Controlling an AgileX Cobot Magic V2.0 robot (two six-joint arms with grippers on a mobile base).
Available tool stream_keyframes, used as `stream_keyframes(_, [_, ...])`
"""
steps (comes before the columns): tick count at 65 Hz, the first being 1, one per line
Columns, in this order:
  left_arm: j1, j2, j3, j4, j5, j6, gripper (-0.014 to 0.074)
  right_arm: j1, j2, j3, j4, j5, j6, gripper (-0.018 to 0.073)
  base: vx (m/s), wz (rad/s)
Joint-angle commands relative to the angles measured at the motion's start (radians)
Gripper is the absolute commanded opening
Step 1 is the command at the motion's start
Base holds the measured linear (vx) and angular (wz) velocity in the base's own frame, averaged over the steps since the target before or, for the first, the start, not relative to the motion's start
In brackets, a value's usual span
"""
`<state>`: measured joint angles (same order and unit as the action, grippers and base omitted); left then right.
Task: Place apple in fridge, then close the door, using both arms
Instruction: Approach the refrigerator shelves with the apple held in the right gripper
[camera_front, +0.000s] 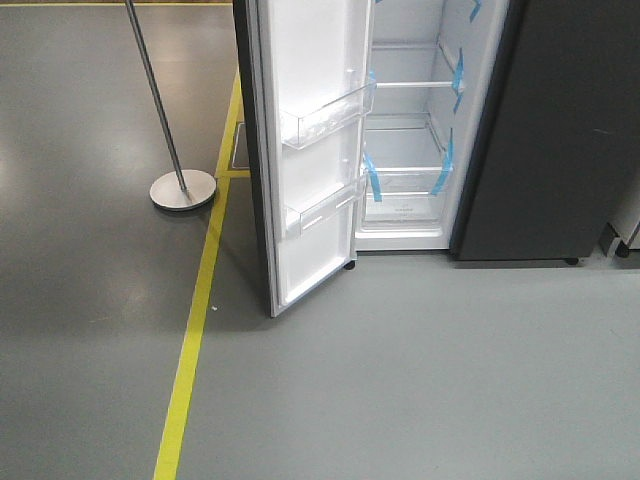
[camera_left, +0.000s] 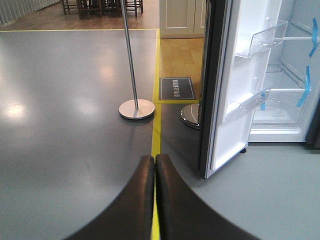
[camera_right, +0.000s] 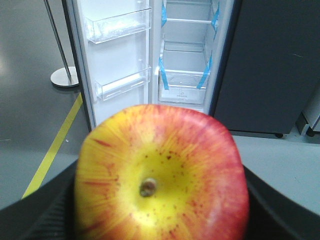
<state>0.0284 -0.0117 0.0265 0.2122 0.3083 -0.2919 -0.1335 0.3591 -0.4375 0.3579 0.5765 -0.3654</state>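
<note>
- Right gripper (camera_right: 161, 215): dark fingers (camera_right: 47, 215) clamp the apple (camera_right: 160, 170) from both sides. The stem dimple faces the wrist camera.
- Apple is outside the fridge (camera_right: 185, 60), in front of its open compartment and well apart from it.
- Left gripper (camera_left: 154, 167): jaws pressed together with nothing between them, above the yellow floor line (camera_left: 156, 125).
- Door (camera_front: 315, 150): swung wide, with its white lining and clear bins (camera_front: 325, 115) exposed.
- Fridge shelves carry blue tape (camera_front: 372, 180).
- Pole stand (camera_front: 182, 188) is left of the door.

We held the apple (camera_right: 160, 175) in our right gripper (camera_right: 161, 207), dimple facing the camera, before the fridge (camera_right: 186, 55), its door (camera_right: 115, 55) standing open.
</note>
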Motion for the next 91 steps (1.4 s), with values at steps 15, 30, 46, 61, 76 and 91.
stream_keyframes(15, [-0.003,-0.014,0.02,-0.003,-0.064,-0.01,-0.0005,-0.001,0.007,-0.027,0.015,-0.08,-0.007,0.003,0.06,0.0])
stream_keyframes(30, [-0.003,-0.014,0.02,-0.003,-0.064,-0.01,-0.0005,-0.001,0.007,-0.027,0.015,-0.08,-0.007,0.003,0.06,0.0])
stream_keyframes(46, [-0.003,-0.014,0.02,-0.003,-0.064,-0.01,-0.0005,-0.001,0.007,-0.027,0.015,-0.08,-0.007,0.003,0.05,0.0])
stream_keyframes(61, [-0.003,-0.014,0.02,-0.003,-0.064,-0.01,-0.0005,-0.001,0.007,-0.027,0.015,-0.08,-0.007,0.003,0.05,0.0])
stream_keyframes(76, [-0.003,-0.014,0.02,-0.003,-0.064,-0.01,-0.0005,-0.001,0.007,-0.027,0.015,-0.08,-0.007,0.003,0.04,0.0])
stream_keyframes(91, [-0.003,-0.014,0.02,-0.003,-0.064,-0.01,-0.0005,-0.001,0.007,-0.027,0.015,-0.08,-0.007,0.003,0.05,0.01])
